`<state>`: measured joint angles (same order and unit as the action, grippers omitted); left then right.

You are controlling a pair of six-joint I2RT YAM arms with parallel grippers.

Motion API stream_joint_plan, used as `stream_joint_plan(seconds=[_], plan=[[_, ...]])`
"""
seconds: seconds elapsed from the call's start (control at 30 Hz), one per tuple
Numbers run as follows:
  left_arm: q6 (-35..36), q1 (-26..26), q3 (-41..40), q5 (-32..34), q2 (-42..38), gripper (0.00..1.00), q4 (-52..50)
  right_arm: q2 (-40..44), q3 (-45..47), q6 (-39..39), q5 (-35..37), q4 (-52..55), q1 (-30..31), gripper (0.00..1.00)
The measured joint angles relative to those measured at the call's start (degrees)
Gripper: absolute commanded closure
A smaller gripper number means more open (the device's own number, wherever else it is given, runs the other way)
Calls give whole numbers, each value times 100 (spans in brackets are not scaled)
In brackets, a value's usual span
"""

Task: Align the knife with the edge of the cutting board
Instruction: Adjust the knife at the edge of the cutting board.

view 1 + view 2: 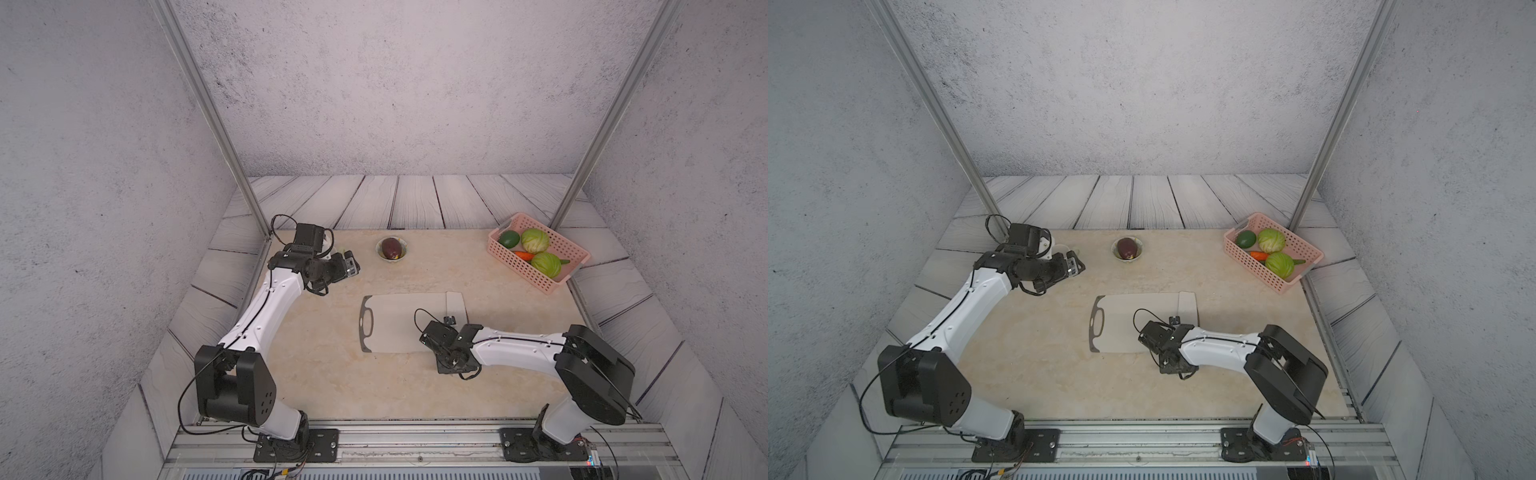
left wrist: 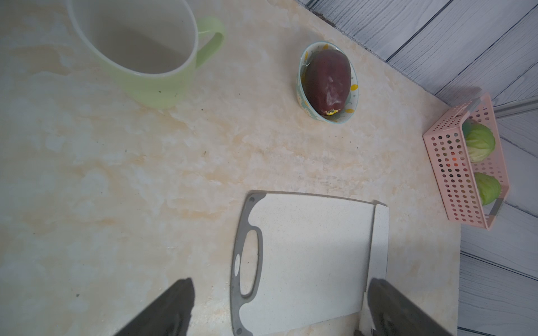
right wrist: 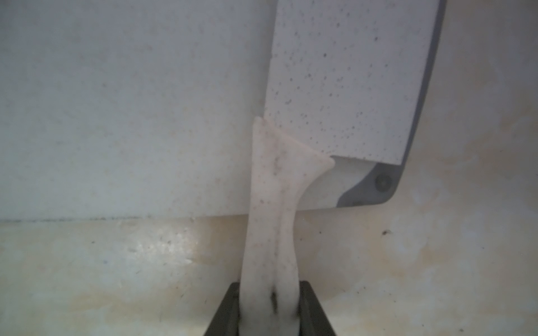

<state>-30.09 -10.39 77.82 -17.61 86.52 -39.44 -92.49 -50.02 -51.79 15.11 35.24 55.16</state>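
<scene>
The right end effector [image 3: 269,305] is pinched narrow on the butt of the handle of the knife [image 3: 343,81]. The left end effector [image 2: 281,283] hangs wide apart and empty, well off to the far side.

The marbled counter [image 1: 332,382] carries everything. In the middle lies the cutting board [image 1: 399,324], its handle slot toward the left arm. A pink basket [image 1: 575,253] of vegetables sits well apart in the far right corner.

The knife lies with its broad blade flat on the board's end opposite the slot. In the right wrist view the blade's long side runs just beside the dark grey trim, very nearly parallel, with a thin strip of trim showing. The handle sticks out past the board's near long edge, over the counter.

A green mug [image 2: 151,84] and a small bowl [image 1: 391,248] holding something dark purple stand clear of all this.

To my eye the lining-up is about done. What remains is perhaps a slight squaring, then letting go and drawing the arm away without dragging the blade askew.
</scene>
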Motion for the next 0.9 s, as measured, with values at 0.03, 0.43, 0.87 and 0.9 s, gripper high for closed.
stream_joint_plan(seconds=[0.03, 0.43, 0.87, 0.9], plan=[[9, 0, 0, 2, 2, 2, -7, 0, 2, 2, 0, -2, 0, 100], [13, 0, 0, 28, 7, 2, -28, 2, 72, 72, 0, -90, 0, 100], [13, 0, 0, 33, 11, 2, -31, 20, 92, 81, 7, -111, 0, 100], [13, 0, 0, 33, 11, 2, -31, 20, 92, 79, 7, -109, 0, 100]])
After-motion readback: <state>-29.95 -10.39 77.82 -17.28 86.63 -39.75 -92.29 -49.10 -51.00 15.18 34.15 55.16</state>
